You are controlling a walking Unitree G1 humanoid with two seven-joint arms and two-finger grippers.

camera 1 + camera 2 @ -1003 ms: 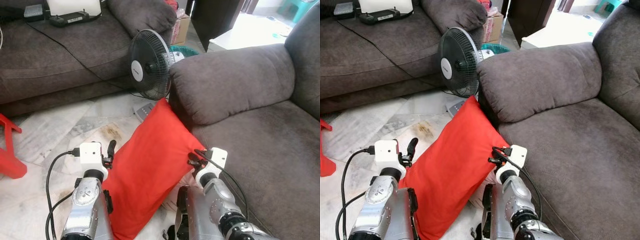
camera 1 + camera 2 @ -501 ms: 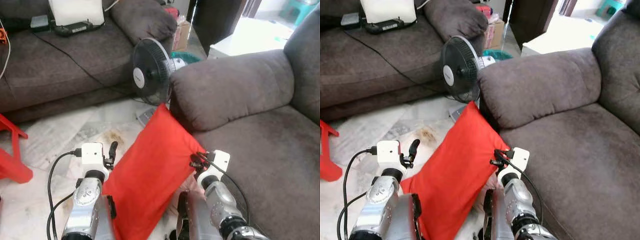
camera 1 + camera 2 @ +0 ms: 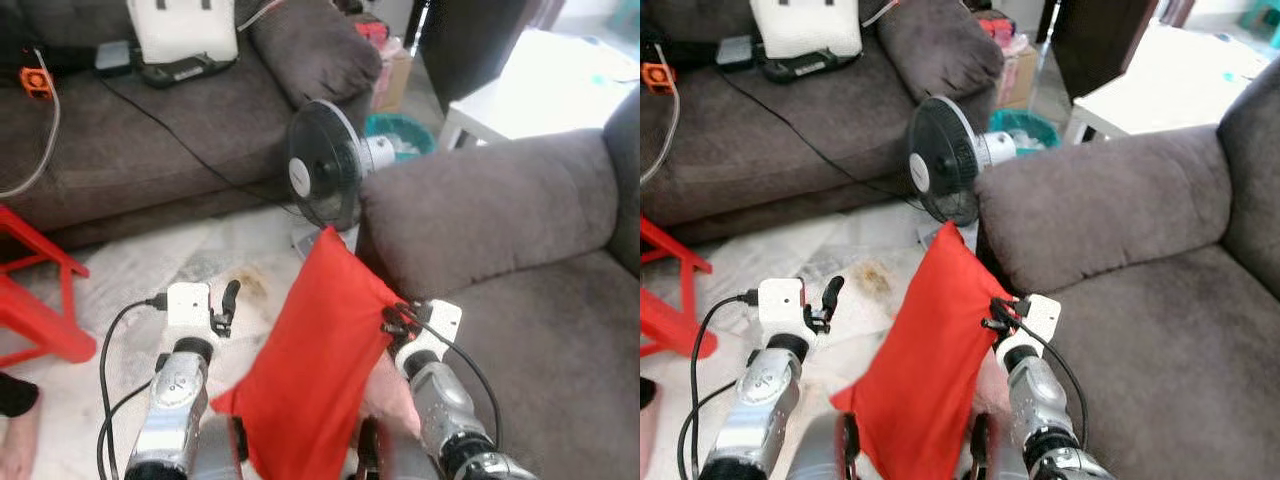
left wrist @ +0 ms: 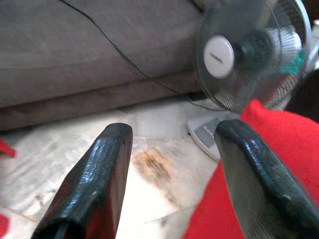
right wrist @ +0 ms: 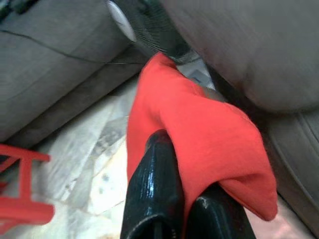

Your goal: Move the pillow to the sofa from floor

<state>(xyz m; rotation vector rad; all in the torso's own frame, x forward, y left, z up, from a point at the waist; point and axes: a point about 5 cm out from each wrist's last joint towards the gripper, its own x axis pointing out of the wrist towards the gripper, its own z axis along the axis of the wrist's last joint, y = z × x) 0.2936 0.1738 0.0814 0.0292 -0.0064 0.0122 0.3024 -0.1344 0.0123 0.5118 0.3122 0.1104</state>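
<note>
The red pillow (image 3: pixel 320 370) hangs pinched at its edge in the right pincer (image 5: pixel 182 199), whose fingers are closed on the fabric, between the two arms and just beside the sofa (image 3: pixel 520 200) armrest. The left pincer (image 4: pixel 172 164) stands wide apart, holding nothing, the pillow's edge near one finger. Beyond both pincers a fan (image 3: pixel 325 165) stands on the floor (image 3: pixel 130 270).

Pale marble floor (image 3: pixel 150 265) w/ a brown stain mid-frame. Grey sofa (image 3: pixel 150 130) across the upper left, cable trailing over its seat; 2nd grey sofa (image 3: pixel 520 210) at right. Black fan (image 3: pixel 325 165) stands btwn them. Red stool (image 3: pixel 40 290) at left edge. White table (image 3: pixel 540 90) upper right, brightly lit.
</note>
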